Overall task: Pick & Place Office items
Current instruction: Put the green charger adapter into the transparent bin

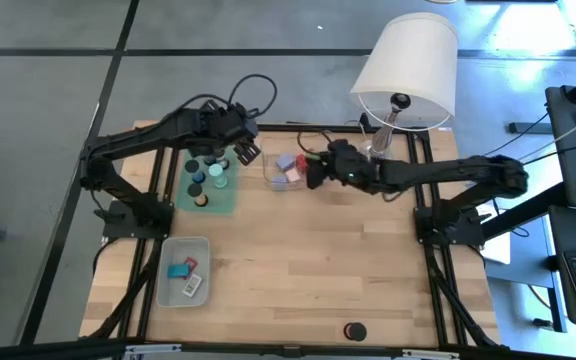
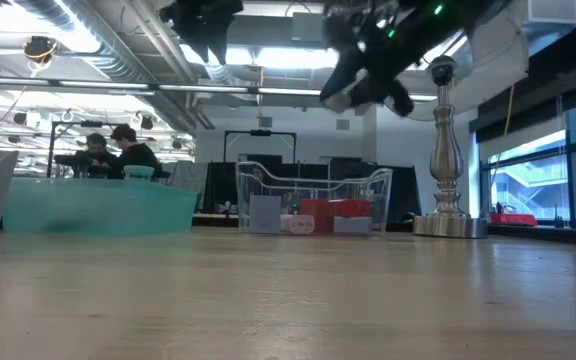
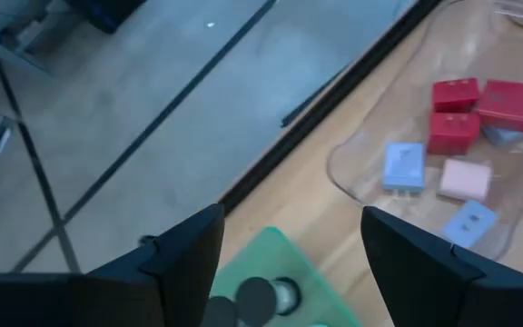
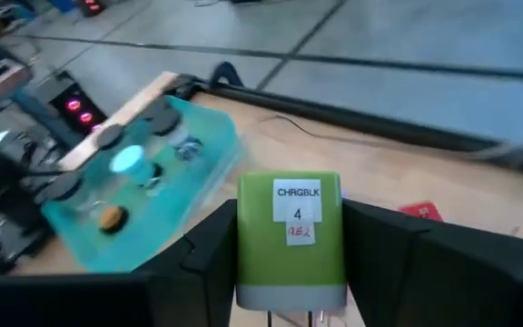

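My right gripper (image 1: pixel 314 172) is shut on a green block labelled CHRGBLK (image 4: pixel 289 241), in the air beside the clear tray (image 1: pixel 284 172). That tray holds red, lilac and pink blocks (image 3: pixel 453 132). My left gripper (image 1: pixel 248 152) is open and empty, hovering over the far right corner of the green tray (image 1: pixel 211 182). Several small jars, most with black caps (image 3: pixel 258 295), stand in the green tray. The grey tray (image 1: pixel 183 270) near the left front holds a teal block (image 1: pixel 177 270) and flat labelled pieces. One black cap (image 1: pixel 355 331) lies alone near the table's near edge. My right gripper pinches the green block between its two fingers (image 4: pixel 209 259), one on each opposite side face (image 4: pixel 245 245). The labelled face is turned toward the wrist camera and the grey end (image 4: pixel 291 296) lies nearest it. The fingers come from the table's right, slanting down. The block is lifted clear of the table.
A white-shaded lamp (image 1: pixel 404 65) stands on its metal base (image 2: pixel 449 222) at the far edge, just behind my right arm. Cables (image 1: pixel 258 90) loop past the far edge. Bare wood (image 1: pixel 328 260) spreads across the table's middle and near right. People sit in the room behind (image 2: pixel 118 150).
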